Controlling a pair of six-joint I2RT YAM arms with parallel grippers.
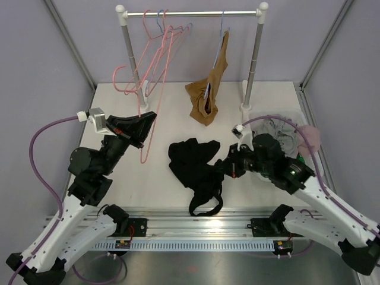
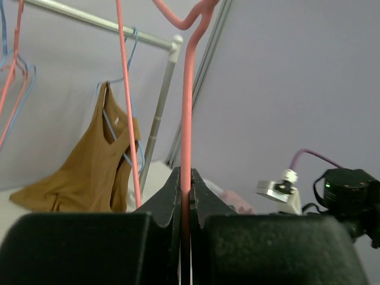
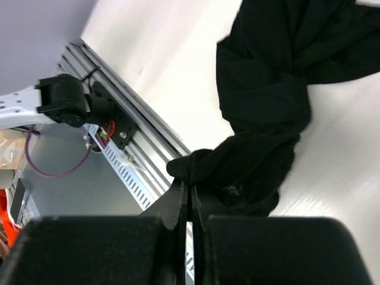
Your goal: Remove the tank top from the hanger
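Observation:
A black tank top lies crumpled on the white table, one strap trailing toward the front rail. My right gripper is shut on a fold at its right edge; in the right wrist view the fingers pinch the black fabric. The pink hanger is free of the top. My left gripper is shut on its wire and holds it tilted above the table on the left. In the left wrist view the pink wire runs up from between the closed jaws of that gripper.
A clothes rack stands at the back with spare pink and blue hangers. A brown tank top hangs there on a blue hanger, its hem on the table. A pile of clothes lies at the right edge.

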